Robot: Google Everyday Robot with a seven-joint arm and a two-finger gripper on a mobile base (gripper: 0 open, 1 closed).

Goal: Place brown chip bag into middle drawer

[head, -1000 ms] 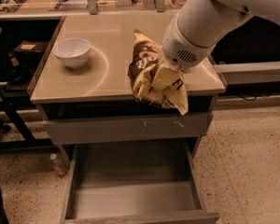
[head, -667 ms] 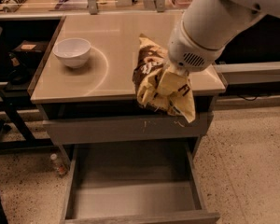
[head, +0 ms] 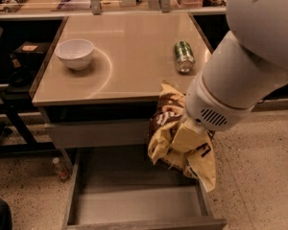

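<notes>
**Bag down off the tabletop, hanging over the open drawer**

Lower and further right than a moment ago, my gripper (head: 185,138) has come off the tabletop (head: 129,75) and now sits in front of its near edge, right of the frame's centre. The brown chip bag (head: 169,119) has travelled with it. Earlier the bag stood against the table's near right corner; now only its top edge overlaps the table edge and the rest hangs below that line. My jaws are clamped on the bag around its middle, mostly buried in the crumpled film, and the bag hangs free with nothing under it.

The bag's pale-yellow lower end droops toward the lower right. It overlaps the far right part of the middle drawer (head: 129,205), which stands pulled out at the bottom of the frame with its grey floor bare. I cannot tell whether the lowest corner of the bag touches the drawer's right wall or hangs just above it.

With my arm (head: 240,80) shifted down and right, a green can (head: 184,56) lying on its side now shows on the right part of the tabletop. A white bowl (head: 75,53) sits upright at the upper left of the tabletop, as it did before. Between the tabletop and the open drawer, a closed drawer front (head: 98,133) runs across, partly hidden behind the bag at its right end.
</notes>
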